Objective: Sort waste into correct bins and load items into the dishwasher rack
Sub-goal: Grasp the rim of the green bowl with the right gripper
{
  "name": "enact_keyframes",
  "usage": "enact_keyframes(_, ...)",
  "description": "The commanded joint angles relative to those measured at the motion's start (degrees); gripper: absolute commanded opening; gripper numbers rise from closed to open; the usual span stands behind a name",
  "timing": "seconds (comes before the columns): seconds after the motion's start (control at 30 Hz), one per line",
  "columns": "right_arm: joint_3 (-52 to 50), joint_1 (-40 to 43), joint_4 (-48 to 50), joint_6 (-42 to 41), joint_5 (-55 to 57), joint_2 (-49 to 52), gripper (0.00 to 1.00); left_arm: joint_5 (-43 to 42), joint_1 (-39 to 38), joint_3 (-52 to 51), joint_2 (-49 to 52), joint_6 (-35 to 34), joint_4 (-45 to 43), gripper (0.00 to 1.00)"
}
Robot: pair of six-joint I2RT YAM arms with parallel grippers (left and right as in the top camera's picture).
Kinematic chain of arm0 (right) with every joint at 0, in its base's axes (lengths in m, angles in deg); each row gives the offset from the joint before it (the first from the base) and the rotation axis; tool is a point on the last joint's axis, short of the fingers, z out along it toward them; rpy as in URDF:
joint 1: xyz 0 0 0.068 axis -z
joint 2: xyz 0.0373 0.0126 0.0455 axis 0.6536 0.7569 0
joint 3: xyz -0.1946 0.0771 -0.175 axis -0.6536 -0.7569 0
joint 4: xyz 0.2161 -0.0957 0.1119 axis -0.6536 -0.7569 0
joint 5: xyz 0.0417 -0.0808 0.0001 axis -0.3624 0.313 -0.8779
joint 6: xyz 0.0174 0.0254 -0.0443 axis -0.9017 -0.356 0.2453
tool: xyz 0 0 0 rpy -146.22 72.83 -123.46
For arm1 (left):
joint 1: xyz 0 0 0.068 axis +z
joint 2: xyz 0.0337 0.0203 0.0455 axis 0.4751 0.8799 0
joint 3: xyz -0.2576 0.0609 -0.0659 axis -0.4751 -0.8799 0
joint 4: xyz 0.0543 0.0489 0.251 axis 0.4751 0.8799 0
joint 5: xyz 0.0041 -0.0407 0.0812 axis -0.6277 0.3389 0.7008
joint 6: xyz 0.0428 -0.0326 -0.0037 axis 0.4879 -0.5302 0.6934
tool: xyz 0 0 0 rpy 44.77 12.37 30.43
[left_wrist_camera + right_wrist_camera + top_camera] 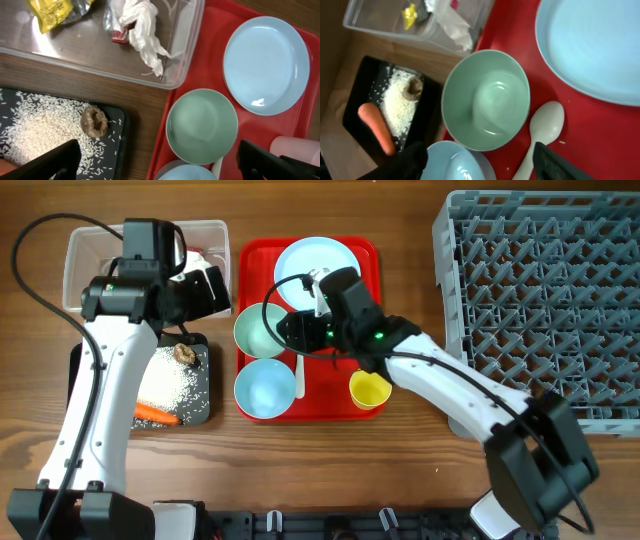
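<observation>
Right arm stretches leftward over the red tray (515,30). Its claw (479,149) points down with fingers apart, empty, above the pale green bowl (485,100). The white spoon (542,127) lies by one finger. Left claw (159,147) hovers, spread wide, with the brown food lump (94,121) near one finger.

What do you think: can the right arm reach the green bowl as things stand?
Probably yes: the right gripper hangs open just above the green bowl, with nothing between them.
</observation>
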Motion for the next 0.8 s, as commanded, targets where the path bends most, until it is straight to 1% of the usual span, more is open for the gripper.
enact_keyframes(0.0,0.6,-0.4,0.9,-4.6,2.7,4.3,0.61,1.5,2.4,0.6,0.0,-0.5,0.0,1.0)
enact_keyframes(0.13,0.6,-0.5,2.3,-6.0,3.9,7.4,0.54,1.6,5.7,0.6,0.0,-0.5,0.0,1.0)
enact_keyframes(0.2,0.6,-0.5,3.5,-7.3,3.9,8.7,0.52,1.6,6.9,0.6,0.0,-0.5,0.0,1.0)
enact_keyframes(0.3,0.6,-0.5,6.1,-8.8,3.8,10.8,0.45,1.6,8.3,0.6,0.0,-0.5,0.0,1.0)
enact_keyframes(0.47,0.6,-0.5,7.6,-9.7,3.8,11.9,0.4,1.6,8.2,0.6,0.0,-0.5,0.0,1.0)
enact_keyframes(0.67,0.6,-0.5,11.1,-10.5,2.2,14.0,0.37,1.6,8.2,0.6,0.0,-0.5,0.0,1.0)
enact_keyframes(0.77,0.6,-0.6,11.6,-11.1,2.1,14.0,0.27,1.6,8.3,0.6,0.0,-0.5,0.0,1.0)
